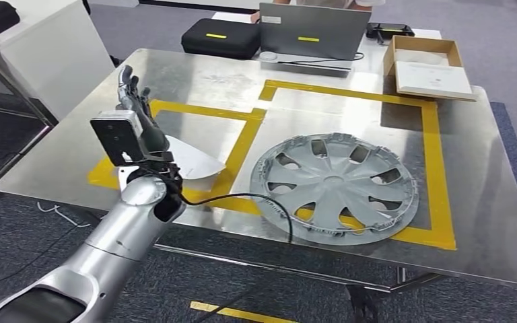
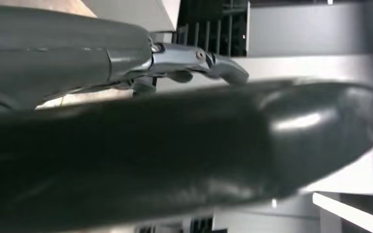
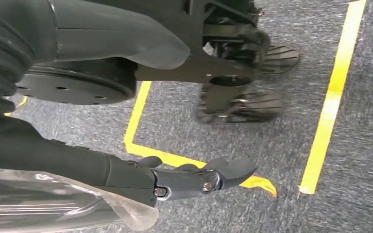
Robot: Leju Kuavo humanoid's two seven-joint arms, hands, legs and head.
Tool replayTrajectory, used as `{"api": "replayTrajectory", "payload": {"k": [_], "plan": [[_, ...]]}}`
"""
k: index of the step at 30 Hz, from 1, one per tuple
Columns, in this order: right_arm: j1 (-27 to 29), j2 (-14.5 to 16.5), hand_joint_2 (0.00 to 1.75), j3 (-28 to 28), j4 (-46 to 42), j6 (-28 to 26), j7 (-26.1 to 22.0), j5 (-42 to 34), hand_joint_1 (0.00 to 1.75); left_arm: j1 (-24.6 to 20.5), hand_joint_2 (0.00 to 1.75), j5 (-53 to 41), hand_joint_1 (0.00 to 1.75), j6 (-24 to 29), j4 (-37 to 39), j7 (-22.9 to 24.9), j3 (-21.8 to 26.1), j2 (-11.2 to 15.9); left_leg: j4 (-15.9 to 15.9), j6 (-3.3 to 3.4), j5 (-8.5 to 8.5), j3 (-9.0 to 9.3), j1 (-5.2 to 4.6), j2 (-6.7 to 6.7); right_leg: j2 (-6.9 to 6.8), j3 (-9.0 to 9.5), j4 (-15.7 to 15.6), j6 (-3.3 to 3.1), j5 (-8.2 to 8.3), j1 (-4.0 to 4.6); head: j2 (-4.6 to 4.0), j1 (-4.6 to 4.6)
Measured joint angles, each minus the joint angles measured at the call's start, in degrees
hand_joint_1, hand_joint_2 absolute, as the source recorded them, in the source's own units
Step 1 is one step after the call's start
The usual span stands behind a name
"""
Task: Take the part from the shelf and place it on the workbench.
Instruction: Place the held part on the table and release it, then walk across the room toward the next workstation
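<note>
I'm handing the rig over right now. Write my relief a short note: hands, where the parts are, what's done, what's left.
Left hand: raised over the workbench, fingers spread, holding nothing, just above the white part lying in the left yellow-taped box.
Right hand: hanging low over the carpet, holding nothing.
Wheel cover: flat in the right taped box.
Done: both parts lie on the workbench.
Left: pull the left arm clear.

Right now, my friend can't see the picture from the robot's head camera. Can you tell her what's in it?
A round grey plastic wheel cover lies flat on a shiny metal workbench, inside a box of yellow tape lines. The robot's silver left arm reaches over the table's near left side, its left hand raised with fingers spread above a white curved sheet. A grey laptop and cardboard box sit at the far edge.
</note>
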Motion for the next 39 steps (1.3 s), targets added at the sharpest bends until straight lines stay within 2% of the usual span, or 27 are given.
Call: {"api": "replayTrajectory", "payload": {"k": [1, 2, 3, 5, 6, 7, 9, 11, 12, 13, 16, 17, 18, 19, 21, 22, 23, 26, 28, 29, 31, 32, 33, 34, 36, 37, 39], "plan": [[-0.1, 0.0, 1.75, -0.1, 0.0, 0.0, 0.0, 0.0, 0.0, 0.0, 0.0, 0.0, 0.0, 0.0, 0.1, 0.0, -0.4, -0.1, 0.0, -0.02, 0.34, -0.5, -0.02, 0.0, -0.01, -1.11, 3.4, 0.18, -1.65, -0.04, 0.0, 0.0], [-0.1, 0.0, 1.75, -0.3, -0.1, 0.0, -0.1, -0.1, 0.0, 0.0, 0.0, 0.1, 0.0, 0.0, 0.1, 0.0, -0.6, -0.1, 0.0, -0.1, 0.7, -0.99, -0.02, 0.03, -0.02, -1.44, 5.3, 0.33, -2.28, -0.08, 0.0, -0.02], [-0.1, 0.0, 1.75, -0.4, -0.1, 0.0, -0.1, -0.1, 0.0, 0.0, 0.0, 0.1, 0.0, 0.0, 0.2, 0.0, -0.9, -0.1, 0.1, -0.21, 1.07, -1.46, 0.0, 0.06, -0.04, -0.69, 4.9, 0.44, -1.79, -0.14, 0.0, -0.02], [-0.1, 0.0, 1.75, -0.5, -0.2, 0.0, -0.1, -0.1, 0.0, -0.1, 0.0, 0.2, 0.0, 0.0, 0.3, 0.0, -1.3, -0.2, 0.2, -0.58, 1.75, -2.23, 0.07, 0.07, -0.08, 3.93, -1.8, 0.57, 1.33, -0.34, 0.0, -0.01], [-0.2, 0.0, 1.75, -0.6, -0.2, 0.0, -0.1, -0.1, 0.0, -0.2, 0.0, 0.3, 0.0, 0.0, 0.3, 0.0, -1.5, -0.2, 0.3, -0.86, 2.08, -2.61, 0.01, 0.05, -0.07, 6.81, -6.1, 0.58, 2.43, -0.37, 0.0, 0.02], [-0.3, 0.0, 1.75, -0.6, -0.2, 0.0, -0.1, -0.1, 0.0, -0.2, 0.0, 0.3, 0.0, 0.0, 0.3, 0.0, -1.5, -0.3, 0.4, -1.18, 2.44, -2.9, -0.06, 0.03, 0.01, 8.79, -9.3, 0.44, 3.12, -0.36, 0.0, -0.02], [-0.5, 0.0, 1.75, -0.8, -0.3, 0.1, -0.1, -0.1, 0.0, -0.4, 0.0, 0.4, 0.0, 0.0, 0.3, -0.1, -1.7, -0.4, 0.4, -1.82, 3.14, -3.25, -0.21, -0.01, 0.19, 9.82, -11.8, 0.01, 3.16, -0.22, 0.0, -0.05], [-0.4, 0.1, 1.75, -1.0, -0.4, 0.1, -0.1, -0.2, 0.0, -0.5, 0.0, 0.6, 0.0, 0.3, 0.4, -0.3, -2.0, -0.6, 0.4, -2.4, 3.34, -3.44, -0.12, -0.01, 0.17, 9.08, -11.8, -0.81, 3.57, -0.27, 0.0, -0.09], [-0.4, 0.1, 1.75, -1.1, -0.4, 0.1, -0.1, -0.3, 0.0, -0.5, 0.0, 0.8, 0.0, 0.5, 0.5, -0.5, -2.2, -0.6, 1.0, -2.7, 2.42, -3.74, -0.05, -0.01, 0.09, 9.0, -11.8, -1.34, 3.91, -0.32, 0.0, -0.16], [-0.4, 0.2, 1.75, -1.1, -0.4, 0.1, -0.2, -0.3, 0.0, -0.5, 0.0, 1.0, 0.0, 0.6, 0.5, -0.7, -2.5, -0.7, 2.8, -3.01, 0.64, -4.35, 0.01, -0.01, 0.0, 8.84, -11.8, -1.8, 4.36, -0.4, -0.01, -0.21], [-0.3, 0.2, 1.75, -1.4, -0.4, -0.2, -0.2, -0.5, 0.0, -0.5, 0.0, 1.8, 0.0, 0.1, 0.7, -0.9, -3.4, -0.6, 13.5, -3.63, -6.29, -7.35, 0.06, 0.0, -0.12, 7.85, -11.7, -2.29, 5.46, -0.37, 0.0, -0.27], [-0.3, 0.2, 1.75, -1.4, -0.4, -0.4, -0.3, -0.5, 0.0, -0.5, 0.0, 2.1, 0.0, -0.2, 0.8, -0.9, -3.6, -0.5, 16.1, -3.66, -7.19, -7.76, 0.06, 0.0, -0.15, 7.5, -11.7, -2.29, 5.71, -0.31, 0.0, -0.27], [-0.2, 0.3, 1.75, -1.4, -0.4, -0.6, -0.3, -0.6, 0.0, -0.4, 0.0, 2.2, 0.0, -0.4, 0.8, -0.9, -3.8, -0.4, 16.7, -3.56, -7.02, -7.27, 0.05, 0.0, -0.17, 7.22, -11.7, -2.28, 5.91, -0.25, 0.0, -0.27], [-0.2, 0.4, 1.75, -1.4, -0.4, -0.8, -0.4, -0.6, 0.0, -0.4, 0.0, 2.4, 0.0, -0.5, 0.9, -0.9, -4.1, -0.3, 14.8, -3.32, -5.87, -5.67, 0.02, 0.0, -0.16, 7.03, -11.6, -2.26, 6.06, -0.17, 0.0, -0.27], [-0.2, 0.6, 1.75, -1.4, -0.4, -0.9, -0.4, -0.6, 0.0, -0.5, 0.0, 2.4, 0.0, -0.7, 0.9, -0.9, -4.4, -0.2, 7.2, -2.45, -3.11, -0.78, -0.19, -0.02, -0.15, 6.83, -11.6, -2.16, 6.22, 0.02, 0.0, -0.24], [-0.2, 0.7, 1.75, -1.4, -0.5, -0.9, -0.5, -0.6, 0.0, -0.6, 0.0, 2.5, 0.0, -0.7, 0.9, -0.9, -4.5, -0.2, 3.7, -2.04, -2.39, 1.2, -0.35, -0.02, -0.15, 6.71, -11.6, -2.01, 6.31, 0.09, 0.0, -0.22], [-0.3, 0.8, 1.75, -1.4, -0.5, -0.9, -0.5, -0.6, 0.0, -0.7, 0.0, 2.5, 0.0, -0.8, 0.9, -0.9, -4.5, -0.2, 1.5, -1.73, -2.23, 2.31, -0.52, -0.02, -0.16, 6.55, -11.6, -1.78, 6.44, 0.1, 0.0, -0.21], [-0.3, 0.9, 1.75, -1.5, -0.6, -0.9, -0.5, -0.6, 0.0, -0.8, 0.0, 2.8, 0.0, -1.1, 0.9, -0.9, -4.7, -0.1, -0.2, -1.18, -2.24, 2.65, -0.6, 0.04, -0.19, 6.1, -11.7, -0.88, 6.66, 0.01, -0.01, -0.24], [-0.3, 0.9, 1.75, -1.5, -0.6, -0.9, -0.6, -0.6, 0.0, -0.9, 0.0, 2.9, 0.0, -1.1, 0.9, -0.9, -4.9, -0.2, -0.8, -0.56, -1.8, 2.64, -0.31, 0.14, -0.15, 4.88, -9.7, -0.35, 5.16, -0.01, -0.02, -0.08], [-0.3, 0.9, 1.75, -1.5, -0.6, -0.9, -0.6, -0.6, 0.0, -1.0, 0.0, 3.0, 0.0, -1.1, 0.9, -0.9, -4.9, -0.2, -1.0, -0.31, -1.61, 2.58, -0.19, 0.19, -0.12, 3.47, -7.0, -0.13, 3.59, -0.07, -0.02, 0.0], [-0.2, 0.9, 1.75, -1.5, -0.6, -0.9, -0.6, -0.6, 0.0, -1.0, 0.0, 3.0, 0.0, -1.1, 0.9, -0.9, -5.2, -0.2, -1.0, -0.11, -1.46, 2.25, -0.21, 0.19, -0.11, -0.32, 1.0, 0.26, 0.21, -0.13, -0.01, 0.15], [-0.1, 0.9, 1.75, -1.5, -0.6, -0.9, -0.6, -0.6, 0.0, -0.9, 0.0, 3.0, 0.0, -1.1, 0.9, -0.9, -5.3, -0.2, -1.0, -0.08, -1.4, 2.15, -0.22, 0.19, -0.11, -1.78, 4.0, 0.42, -0.54, -0.16, -0.01, 0.15], [0.0, 0.9, 1.75, -1.5, -0.6, -0.9, -0.6, -0.6, 0.0, -0.8, 0.0, 3.0, 0.0, -1.1, 0.9, -0.9, -5.4, -0.1, -1.0, -0.08, -1.35, 2.08, -0.22, 0.18, -0.12, -2.32, 5.0, 0.54, -0.23, -0.18, -0.01, 0.16], [0.0, 0.9, 1.75, -1.5, -0.6, -0.9, -0.6, -0.6, 0.0, -0.7, 0.0, 3.0, 0.0, -1.1, 0.9, -0.9, -5.4, -0.1, -0.9, -0.11, -1.32, 2.07, -0.2, 0.17, -0.12, -1.6, 3.4, 0.6, 1.26, -0.23, -0.02, 0.15], [0.0, 0.9, 1.75, -1.5, -0.6, -0.9, -0.6, -0.6, 0.0, -0.7, 0.0, 3.0, 0.0, -1.1, 0.9, -0.9, -5.5, -0.1, -0.7, -0.18, -1.32, 2.09, -0.15, 0.15, -0.14, 1.09, -2.1, 0.65, 4.69, -0.36, -0.01, 0.15], [-0.1, 0.9, 1.75, -1.5, -0.6, -0.9, -0.6, -0.6, 0.0, -0.7, 0.0, 3.0, 0.0, -1.1, 0.9, -0.9, -5.5, -0.2, -0.7, -0.19, -1.33, 2.09, -0.13, 0.15, -0.15, 2.04, -4.0, 0.65, 5.71, -0.4, -0.01, 0.15], [-0.1, 0.9, 1.75, -1.5, -0.6, -0.9, -0.6, -0.6, 0.0, -0.7, 0.0, 3.0, 0.0, -1.1, 0.9, -0.9, -5.5, -0.2, -0.7, -0.2, -1.34, 2.09, -0.12, 0.15, -0.15, 2.35, -4.7, 0.65, 6.01, -0.42, 0.0, 0.15]]}}
